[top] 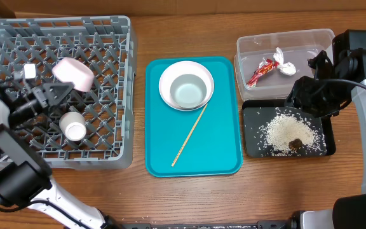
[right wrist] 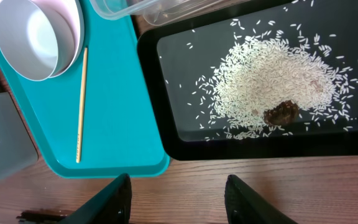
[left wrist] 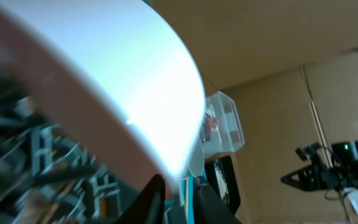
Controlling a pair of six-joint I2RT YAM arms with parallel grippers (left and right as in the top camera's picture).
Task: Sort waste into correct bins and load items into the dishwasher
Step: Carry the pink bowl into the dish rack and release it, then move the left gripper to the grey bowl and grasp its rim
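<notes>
The left gripper [top: 54, 91] reaches over the rack [top: 56, 23] at the left of the counter [top: 189, 197], opening to let go of the pink bowl [top: 74, 73]. The bowl is tilted on its side above the rack's far half. In the left wrist view the bowl fills the upper left of the frame, blurred, and its rim runs down between the two fingers [left wrist: 157, 198]. A white cup [top: 75, 128] lies in the rack just near of the bowl.

The teal tray [top: 224, 149] sits in the middle of the counter. A white bowl [top: 186, 86] stands upright on its far half. A chopstick [top: 190, 135] lies slantwise on it, from beside the bowl toward the tray's near left.

On the right, a clear bin [top: 310, 38] holds a red wrapper [top: 261, 70] and a crumpled white paper [top: 284, 63]. Touching its near side is a black tray [top: 253, 130] with a heap of rice [top: 288, 130] and a small brown lump [top: 294, 144] at the heap's near edge.

The right arm hangs over the far right of the black tray. The right gripper [right wrist: 182, 202] has its fingers partly open, nothing between them, above bare counter just near of the black tray.
</notes>
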